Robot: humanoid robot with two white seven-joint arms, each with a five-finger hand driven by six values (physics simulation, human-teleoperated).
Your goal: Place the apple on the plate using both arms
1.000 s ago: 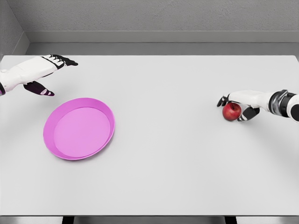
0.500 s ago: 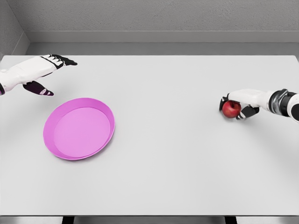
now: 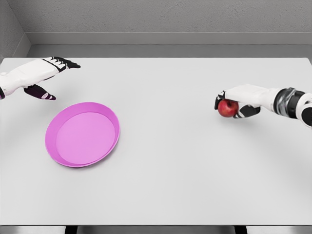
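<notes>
Nearest the front edge of the plain white tabletop [image 3: 165,195], towards its left side, the round magenta plastic plate [image 3: 82,134] lies flat with nothing in it, exactly where it lay a second ago. Further back, near the right edge, the white right hand [image 3: 237,103] is clenched around the small glossy red apple [image 3: 226,108], fingers over the top and thumb beneath. In the last second hand and fruit have risen and travelled inward from the right edge, so the pick-up looks done and the carry towards the plate, or towards a hand-over, has begun. The apple shows dark red with a soft highlight, mostly visible from above, only its edge covered by the fingers. Farthest back, by the left edge, the white left hand [image 3: 36,77] hovers open-fingered, unmoved, holding nothing.
</notes>
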